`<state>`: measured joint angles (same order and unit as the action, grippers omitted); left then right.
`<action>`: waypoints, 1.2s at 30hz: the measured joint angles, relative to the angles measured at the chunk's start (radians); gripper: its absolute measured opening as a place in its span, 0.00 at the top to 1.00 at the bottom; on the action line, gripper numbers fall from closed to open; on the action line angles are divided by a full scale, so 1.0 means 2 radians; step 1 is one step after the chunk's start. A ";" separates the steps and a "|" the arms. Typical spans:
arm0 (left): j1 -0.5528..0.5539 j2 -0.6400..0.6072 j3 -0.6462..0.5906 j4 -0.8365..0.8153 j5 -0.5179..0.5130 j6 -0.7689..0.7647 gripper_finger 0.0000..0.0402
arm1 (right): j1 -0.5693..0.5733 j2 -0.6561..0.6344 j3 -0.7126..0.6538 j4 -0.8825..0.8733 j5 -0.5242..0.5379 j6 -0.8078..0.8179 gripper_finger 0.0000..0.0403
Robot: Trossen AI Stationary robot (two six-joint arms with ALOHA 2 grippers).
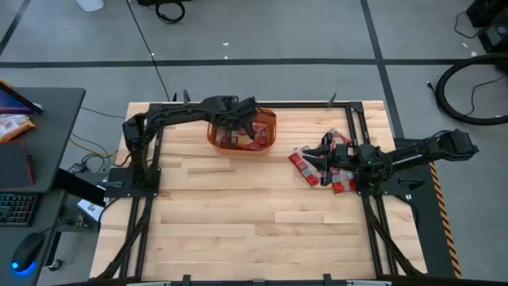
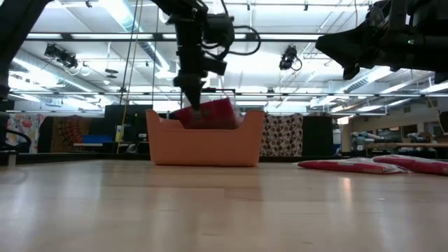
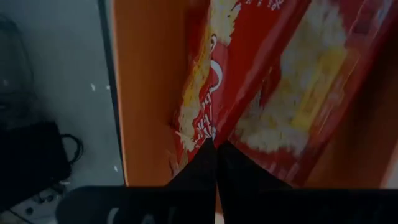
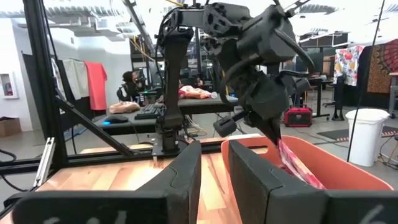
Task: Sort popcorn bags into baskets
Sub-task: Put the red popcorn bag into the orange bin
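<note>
The orange tub (image 1: 271, 127) stands at the table's far middle with red popcorn bags inside. My left gripper (image 1: 238, 127) reaches down into it and is shut on one red bag (image 2: 213, 112), which shows above the tub's wall (image 2: 203, 147). Several more red bags (image 1: 305, 167) lie flat on the table at the right (image 2: 350, 166). My right gripper (image 1: 319, 155) is open above these bags, raised off the table, touching nothing. In the right wrist view its fingers (image 4: 214, 168) point toward the tub (image 4: 348, 168). My left gripper (image 3: 216, 146) pinches the red popcorn bag between its two fingers at an edge (image 3: 208, 127). It comes from above, pointing down into the tub. The bag stands tilted beneath the fingers, its top above the rim (image 2: 224, 105); the tub's wall hides its lower end.
A black frame (image 1: 143, 167) runs along the table's left, right and far sides. Bare wood lies in the middle and near part of the table (image 1: 254, 214). A desk with a keyboard and mouse (image 1: 24, 214) stands off the left edge.
</note>
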<state>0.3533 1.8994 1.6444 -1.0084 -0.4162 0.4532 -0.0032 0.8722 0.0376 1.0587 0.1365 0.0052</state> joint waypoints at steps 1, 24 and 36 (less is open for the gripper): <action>0.003 0.000 0.000 -0.008 0.004 0.004 0.99 | 0.000 0.000 0.000 -0.001 0.000 0.002 0.78; -0.093 -0.015 0.001 -0.028 0.182 -0.104 0.64 | 0.002 0.017 0.121 -0.396 0.070 0.063 0.78; -0.111 -0.128 -0.102 0.080 0.184 -0.119 0.77 | 0.067 0.166 0.200 -0.539 0.205 0.098 0.78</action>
<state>0.1308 1.6432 1.4409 -0.8493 -0.0478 0.2149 0.1311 1.2048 0.4376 -0.0203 0.5470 0.2020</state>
